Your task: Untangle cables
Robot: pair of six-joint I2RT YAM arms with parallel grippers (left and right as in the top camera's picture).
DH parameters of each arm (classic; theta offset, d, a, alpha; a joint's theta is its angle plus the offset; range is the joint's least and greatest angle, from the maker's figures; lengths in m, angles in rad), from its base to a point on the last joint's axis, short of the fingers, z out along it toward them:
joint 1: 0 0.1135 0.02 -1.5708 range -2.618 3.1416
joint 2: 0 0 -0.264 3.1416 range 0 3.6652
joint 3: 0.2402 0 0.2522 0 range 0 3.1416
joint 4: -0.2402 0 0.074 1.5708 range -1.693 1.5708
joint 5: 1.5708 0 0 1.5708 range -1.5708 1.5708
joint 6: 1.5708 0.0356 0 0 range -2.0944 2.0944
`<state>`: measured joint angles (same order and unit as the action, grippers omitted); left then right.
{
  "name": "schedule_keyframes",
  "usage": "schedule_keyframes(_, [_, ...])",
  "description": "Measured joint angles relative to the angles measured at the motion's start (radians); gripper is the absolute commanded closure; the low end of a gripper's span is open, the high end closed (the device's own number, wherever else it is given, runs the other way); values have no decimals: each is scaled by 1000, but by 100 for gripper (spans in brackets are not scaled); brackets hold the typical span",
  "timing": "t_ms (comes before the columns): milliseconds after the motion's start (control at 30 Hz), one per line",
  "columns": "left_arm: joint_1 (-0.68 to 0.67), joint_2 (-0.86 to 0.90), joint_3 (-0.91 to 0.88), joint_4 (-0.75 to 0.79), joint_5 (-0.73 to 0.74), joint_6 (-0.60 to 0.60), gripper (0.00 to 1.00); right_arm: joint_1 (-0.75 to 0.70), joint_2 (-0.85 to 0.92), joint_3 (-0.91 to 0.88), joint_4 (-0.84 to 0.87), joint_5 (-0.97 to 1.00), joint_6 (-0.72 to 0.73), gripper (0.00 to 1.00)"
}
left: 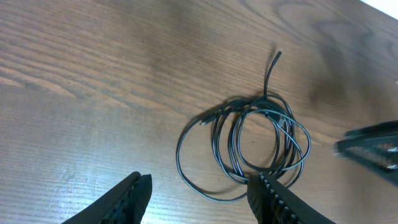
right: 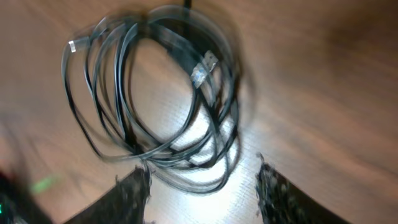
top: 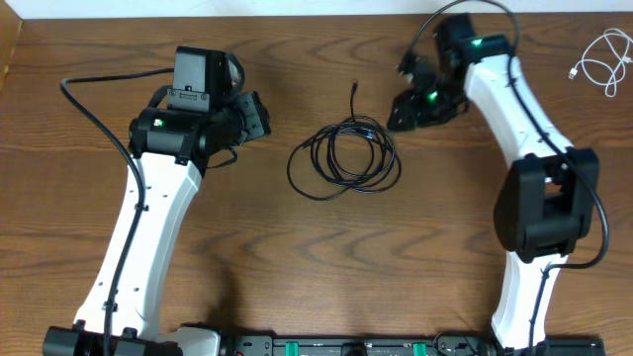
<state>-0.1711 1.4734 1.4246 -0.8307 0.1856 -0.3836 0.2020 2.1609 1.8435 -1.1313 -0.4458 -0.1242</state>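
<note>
The long thin black cable [top: 368,129] lies in a loose coil on the wooden table's middle, one end pointing to the far side. It shows in the left wrist view [left: 267,114] and, blurred, in the right wrist view [right: 202,68]. The short white cable [top: 598,61] lies apart at the far right corner. My left gripper [top: 259,115] [left: 200,183] is open and empty, left of the coil. My right gripper [top: 402,113] [right: 202,171] is open and empty, just right of the coil, its jaws over the coil's edge.
The right gripper's fingers show at the right edge of the left wrist view [left: 373,147]. Thick black arm cables run along both arms. A black rail [top: 336,346] lies along the table's front edge.
</note>
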Motion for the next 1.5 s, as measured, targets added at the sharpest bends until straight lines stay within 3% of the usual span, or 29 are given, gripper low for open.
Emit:
schedule_keyframes(167, [1, 0, 0, -3, 0, 3, 45, 39, 2, -191, 181, 3, -15, 65])
schedule_keyframes(400, [1, 0, 0, -3, 0, 14, 45, 53, 2, -229, 295, 4, -11, 75])
schedule_keyframes(533, [1, 0, 0, -3, 0, 15, 45, 72, 2, -230, 316, 25, -11, 99])
schedule_keyframes(767, [1, 0, 0, -3, 0, 15, 45, 71, -59, -219, 300, -41, 30, 99])
schedule_keyframes(1000, [1, 0, 0, -3, 0, 15, 45, 72, -539, -160, 288, -83, 57, 99])
schedule_keyframes(1200, [1, 0, 0, -3, 1, 15, 45, 55, -593, -156, 420, -98, 189, 99])
schedule_keyframes(1333, [1, 0, 0, -3, 1, 15, 45, 43, -679, -24, 501, -100, 243, 99])
schedule_keyframes(1500, [1, 0, 0, 21, 95, 90, 45, 43, -738, 32, 414, -19, 258, 99])
